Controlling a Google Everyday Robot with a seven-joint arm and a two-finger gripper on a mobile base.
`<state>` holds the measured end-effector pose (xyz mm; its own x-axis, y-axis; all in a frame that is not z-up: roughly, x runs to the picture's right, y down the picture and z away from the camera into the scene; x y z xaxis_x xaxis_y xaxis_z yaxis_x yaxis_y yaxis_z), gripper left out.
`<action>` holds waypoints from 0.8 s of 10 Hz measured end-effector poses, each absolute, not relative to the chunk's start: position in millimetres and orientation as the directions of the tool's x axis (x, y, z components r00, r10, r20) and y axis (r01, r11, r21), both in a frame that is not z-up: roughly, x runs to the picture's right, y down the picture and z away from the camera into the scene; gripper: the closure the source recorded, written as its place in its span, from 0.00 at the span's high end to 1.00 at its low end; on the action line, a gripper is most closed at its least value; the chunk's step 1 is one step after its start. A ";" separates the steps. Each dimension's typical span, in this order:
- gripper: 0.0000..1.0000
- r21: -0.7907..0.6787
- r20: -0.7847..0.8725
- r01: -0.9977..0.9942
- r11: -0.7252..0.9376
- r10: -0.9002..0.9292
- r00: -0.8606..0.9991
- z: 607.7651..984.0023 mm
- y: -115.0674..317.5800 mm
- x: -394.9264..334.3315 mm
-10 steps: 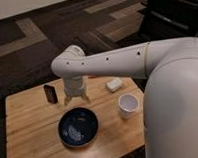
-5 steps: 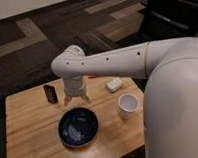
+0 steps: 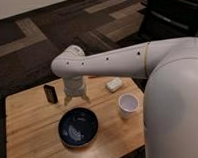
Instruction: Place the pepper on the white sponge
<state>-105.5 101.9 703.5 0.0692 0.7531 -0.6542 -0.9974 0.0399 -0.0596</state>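
While the arm reaches across from the right, I see the wooden table point(image 3: 30, 132) with bare board along its left side and between the blue bowl point(image 3: 78, 127) and the white cup point(image 3: 128, 104), which stands near the right edge. The gripper point(image 3: 77, 99) points down just behind the bowl, near the dark block point(image 3: 50, 93), its fingers spread with nothing visible between them. The white sponge point(image 3: 114, 84) lies flat toward the far edge, beyond the cup. I cannot pick out the pepper; the arm hides that far strip.
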 end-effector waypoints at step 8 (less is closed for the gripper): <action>0.65 -0.041 -0.677 -0.999 0.023 0.734 0.045 702.6 106.3 -100.6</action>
<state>-100.6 106.3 702.6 0.0451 0.7343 -0.6773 -0.9989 0.0235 -0.0410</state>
